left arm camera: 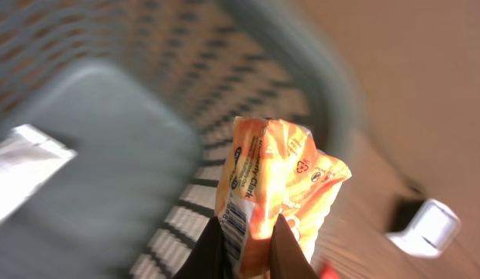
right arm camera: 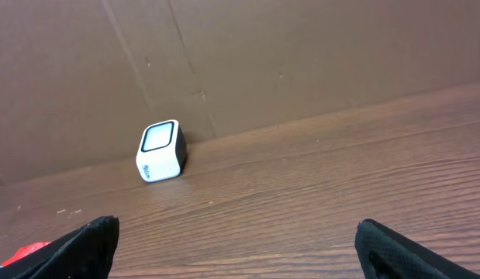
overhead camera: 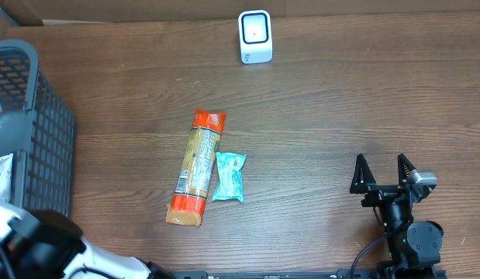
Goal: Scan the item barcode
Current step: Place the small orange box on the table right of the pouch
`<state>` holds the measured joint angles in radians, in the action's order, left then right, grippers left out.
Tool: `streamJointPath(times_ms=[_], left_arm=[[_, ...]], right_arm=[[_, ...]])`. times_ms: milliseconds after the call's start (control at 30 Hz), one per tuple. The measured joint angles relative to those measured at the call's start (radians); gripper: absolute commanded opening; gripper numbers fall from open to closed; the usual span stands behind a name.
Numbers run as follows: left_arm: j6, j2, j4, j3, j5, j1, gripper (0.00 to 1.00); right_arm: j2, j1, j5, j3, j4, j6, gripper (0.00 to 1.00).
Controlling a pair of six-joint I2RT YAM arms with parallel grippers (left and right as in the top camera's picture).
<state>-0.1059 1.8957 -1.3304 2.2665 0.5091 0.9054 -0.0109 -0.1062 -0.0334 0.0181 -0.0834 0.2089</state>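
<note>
Left end effector (left arm camera: 247, 248) pinches the bottom edge of the orange crinkly plastic packet (left arm camera: 274, 178), grey mesh plastic basket (left arm camera: 185, 54) behind it. Right end effector (overhead camera: 380, 160) is spread wide.

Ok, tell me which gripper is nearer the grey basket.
Left. The left gripper hangs right over the basket, shut on an orange packet. The right gripper stands open on the far side of the table, well apart from it.

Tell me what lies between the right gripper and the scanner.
Only bare table lies between the right gripper and the scanner, as the right wrist view shows.
</note>
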Motion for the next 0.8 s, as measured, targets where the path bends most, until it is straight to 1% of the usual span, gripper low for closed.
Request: streamJointPath(times_ms=[67, 167, 333, 433, 533, 600, 800], left_arm=[[0.002, -0.062, -0.036, 0.004, 0.041, -0.029, 0.04], [0.032, -0.151, -0.117, 0.011, 0.081, -0.119, 0.04], [0.1, -0.211, -0.232, 0.016, 0.069, -0.355, 0.04], [0.121, -0.211, -0.269, -0.008, 0.008, -0.511, 0.05], [0.135, -0.211, -0.256, -0.098, -0.04, -0.629, 0.05], [0.137, -0.211, -0.222, -0.179, -0.063, -0.684, 0.05], [0.11, -0.208, -0.005, -0.507, -0.097, -0.863, 0.05]], right_arm=[[0.0, 0.0, 0.0, 0.0, 0.0, 0.0, 1.0], [0.0, 0.0, 0.0, 0.0, 0.0, 0.0, 1.0], [0.0, 0.0, 0.0, 0.0, 0.0, 0.0, 1.0], [0.0, 0.0, 0.0, 0.0, 0.0, 0.0, 1.0], [0.0, 0.0, 0.0, 0.0, 0.0, 0.0, 1.0], [0.0, 0.0, 0.0, 0.0, 0.0, 0.0, 1.0], [0.0, 0.0, 0.0, 0.0, 0.0, 0.0, 1.0]])
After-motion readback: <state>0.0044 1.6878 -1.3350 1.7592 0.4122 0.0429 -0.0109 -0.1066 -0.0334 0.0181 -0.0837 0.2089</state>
